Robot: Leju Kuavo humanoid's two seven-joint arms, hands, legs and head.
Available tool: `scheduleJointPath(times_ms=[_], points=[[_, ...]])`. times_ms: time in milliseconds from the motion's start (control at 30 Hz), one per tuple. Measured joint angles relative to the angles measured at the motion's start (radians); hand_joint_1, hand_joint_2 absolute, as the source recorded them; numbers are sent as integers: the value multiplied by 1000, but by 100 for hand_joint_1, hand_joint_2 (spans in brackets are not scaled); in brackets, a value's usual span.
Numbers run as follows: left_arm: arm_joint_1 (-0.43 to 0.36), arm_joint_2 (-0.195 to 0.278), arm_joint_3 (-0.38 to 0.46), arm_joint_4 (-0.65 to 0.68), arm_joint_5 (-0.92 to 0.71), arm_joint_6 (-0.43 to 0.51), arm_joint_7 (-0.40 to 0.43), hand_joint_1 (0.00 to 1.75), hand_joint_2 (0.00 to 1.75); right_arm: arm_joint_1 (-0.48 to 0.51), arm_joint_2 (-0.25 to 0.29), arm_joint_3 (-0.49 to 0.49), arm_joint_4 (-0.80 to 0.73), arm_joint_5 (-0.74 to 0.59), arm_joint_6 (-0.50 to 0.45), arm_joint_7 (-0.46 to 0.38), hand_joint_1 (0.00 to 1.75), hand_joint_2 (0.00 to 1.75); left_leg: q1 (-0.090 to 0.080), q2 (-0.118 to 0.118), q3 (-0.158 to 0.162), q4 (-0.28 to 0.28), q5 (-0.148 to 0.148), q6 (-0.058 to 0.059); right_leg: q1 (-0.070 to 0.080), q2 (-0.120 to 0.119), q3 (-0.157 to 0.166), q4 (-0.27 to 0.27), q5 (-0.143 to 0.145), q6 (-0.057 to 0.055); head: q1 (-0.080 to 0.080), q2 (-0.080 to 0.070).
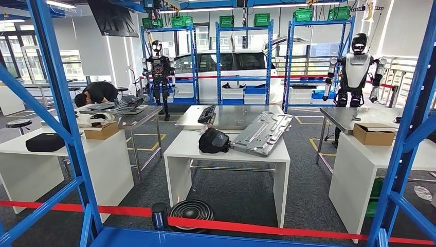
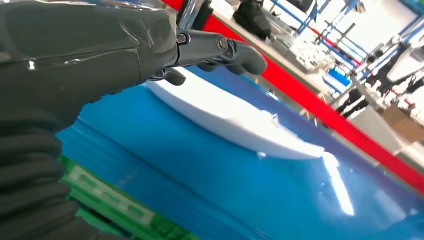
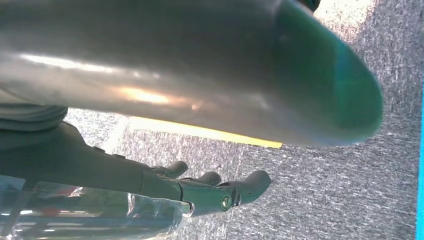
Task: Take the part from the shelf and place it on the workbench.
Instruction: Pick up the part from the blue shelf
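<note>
Ahead, through the blue shelf frame (image 1: 60, 103), we see the white workbench (image 1: 226, 149) with a large grey stamped metal panel (image 1: 263, 133) lying tilted across its far right corner, overhanging onto the steel table behind. A black bag (image 1: 214, 140) sits just beside the panel, near the workbench's middle. A red strap (image 1: 247, 226) runs across the shelf's front edge.

From the left wrist we see our left hand (image 2: 200, 52) above the blue shelf board (image 2: 210, 180), fingers stretched out and apart, gripping nothing. A white part (image 2: 235, 117) lies flat on that board, just beyond the fingertips; we cannot tell whether they touch it.

From the right wrist we see our right hand (image 3: 200, 192) over grey carpet (image 3: 340, 200), fingers loosely extended and empty.
</note>
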Motion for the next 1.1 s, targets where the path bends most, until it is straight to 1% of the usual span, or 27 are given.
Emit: scheduleJointPath(times_ms=[33, 67, 100, 167, 200, 233, 267, 300, 333, 367, 400, 433, 500, 567, 600, 633, 700, 733, 767, 800, 833, 867, 900, 933, 1000, 1067, 1100], points=[[-5, -3, -1, 4, 9, 9, -5, 0, 175, 0, 3, 0, 2, 0, 0, 0, 0, 0, 2, 0, -3, 6, -5, -3, -1, 0, 1, -1, 1, -5, -1, 0], [-10, -6, -3, 7, 16, 18, -9, 0, 175, 0, 6, 0, 5, 0, 0, 0, 0, 0, 4, 0, -12, 25, -18, -8, -4, 0, 3, -2, 3, -10, -2, 0], [-17, -9, -5, 12, 19, 27, -12, 0, 175, 0, 8, -1, 7, 0, 0, 0, 0, 0, 6, 0, -30, 64, -42, -14, -6, 0, 4, -2, 4, -13, -3, 0], [-30, -15, -9, 23, 14, 49, -17, 0, 175, 0, 12, -1, 12, 0, 0, 0, 0, 0, 11, 0, -91, 195, -105, -24, -4, 0, 3, -2, 5, -16, -6, 0], [-35, -19, -12, 30, 4, 62, -17, 0, 175, 0, 14, -2, 14, 0, -1, 0, 0, 0, 13, 1, -120, 257, -127, -26, -3, 0, 3, -2, 5, -16, -6, 0], [-40, -22, -16, 37, -10, 76, -17, 0, 175, 1, 15, -2, 16, 0, -2, 0, 0, 0, 14, 1, -137, 290, -130, -26, -1, 1, 3, -2, 5, -16, -6, 0], [-45, -25, -20, 45, -28, 92, -17, 0, 175, 0, 17, -2, 18, 0, -5, 0, 0, 0, 14, 0, -135, 283, -115, -23, 0, 1, 4, -2, 5, -16, -7, 0], [-51, -27, -25, 51, -48, 108, -16, 0, 175, 0, 18, -2, 19, 0, -7, 0, 0, 0, 13, 0, -114, 236, -83, -18, 2, 2, 5, -2, 4, -16, -7, 0], [-59, -29, -29, 56, -66, 123, -15, 0, 175, 0, 19, -3, 19, 0, -8, 0, 0, 0, 10, 0, -81, 163, -46, -8, 3, 3, 6, -2, 4, -15, -7, 0], [-68, -31, -33, 60, -81, 136, -12, 0, 175, -1, 23, -3, 20, 0, -10, 0, 0, 0, 6, 0, -48, 95, -20, 2, 5, 4, 6, -3, 5, -15, -6, 0], [-75, -33, -36, 64, -92, 145, -10, 0, 175, -2, 25, -5, 20, 0, -12, 0, 0, 0, 1, 1, -23, 42, -4, 10, 6, 4, 5, -3, 5, -14, -6, 0], [-82, -34, -38, 67, -97, 150, -8, 0, 175, -2, 27, -6, 20, 0, -13, 0, 0, 0, -3, 1, -10, 13, 1, 17, 6, 4, 3, -3, 6, -13, -6, 0], [-88, -35, -43, 72, -102, 153, -7, 0, 175, -2, 30, -8, 21, 0, -15, 0, 0, 0, -9, 2, -6, -1, 0, 21, 5, 4, 2, -7, 9, -6, -7, 0], [-93, -38, -48, 75, -103, 154, -6, 0, 175, -2, 32, -8, 21, 0, -15, 0, 0, 0, -4, 5, 8, -24, 12, 26, 6, 2, -3, 4, 1, -2, -7, 0], [-96, -40, -50, 77, -103, 155, -6, 0, 175, -3, 33, -8, 22, 0, -16, 0, 0, 0, -2, 6, 14, -36, 19, 29, 7, 2, -17, 33, -14, -2, -5, 0], [-99, -43, -52, 79, -103, 155, -5, 0, 175, -3, 33, -8, 23, 0, -16, 0, 0, 0, 0, 6, 18, -43, 24, 30, 6, 1, -42, 83, -38, -4, -4, 0], [-101, -47, -55, 85, -104, 155, -5, 0, 175, -2, 32, -8, 25, 0, -17, 0, 0, 0, -1, 6, 15, -45, 25, 32, 5, 1, -105, 211, -88, -5, -2, 0], [-101, -49, -57, 88, -104, 155, -5, 0, 175, -1, 31, -8, 26, 0, -17, 0, 0, 0, -2, 6, 14, -44, 25, 32, 4, 1, -123, 249, -98, 0, -1, 0], [-101, -51, -59, 91, -104, 155, -5, 0, 175, 0, 31, -8, 27, 0, -17, 0, 0, 0, -1, 6, 13, -42, 25, 32, 2, 1, -124, 252, -92, 9, -1, 0], [-101, -52, -61, 93, -104, 155, -5, 0, 175, 0, 31, -8, 27, 0, -17, 0, 0, 0, 0, 5, 13, -39, 24, 30, -1, 0, -104, 212, -71, 20, 0, 0], [-101, -52, -63, 95, -104, 155, -5, 0, 175, 0, 30, -8, 28, 0, -17, 0, 0, 0, 1, 4, 12, -33, 21, 26, -4, -1, -69, 142, -42, 31, 0, 0], [-101, -53, -64, 95, -104, 155, -5, 0, 175, 0, 31, -8, 28, 0, -17, 0, 0, 0, 0, 3, 9, -25, 17, 20, -6, -1, -37, 77, -20, 36, 1, 0], [-102, -53, -65, 95, -104, 155, -4, 0, 175, -1, 31, -9, 28, 0, -17, 0, 0, 0, -2, 3, 5, -15, 12, 15, -7, 0, -13, 28, -4, 33, 2, 0], [-103, -53, -66, 96, -104, 156, -4, 0, 175, -1, 31, -9, 29, 0, -17, 0, 0, 0, -4, 2, 0, -8, 9, 9, -7, 1, -2, 4, 2, 26, 1, 0], [-104, -54, -69, 96, -115, 161, -2, 0, 175, -1, 31, -9, 29, 0, -17, 0, 0, 0, -4, 1, -5, 0, 8, 2, -4, 2, -3, 2, 4, 6, -1, 0], [-108, -53, -73, 98, -162, 182, 5, 0, 175, -1, 33, -9, 30, 0, -18, 0, 0, 0, 0, 1, -15, 14, -3, -7, -6, 2, -3, 2, 7, -4, -2, 0], [-114, -51, -76, 102, -199, 199, 12, 0, 175, -1, 33, -9, 30, 0, -18, 0, 0, 0, 2, 1, -28, 41, -21, -12, -8, 2, -3, 1, 8, -8, -3, 0]])
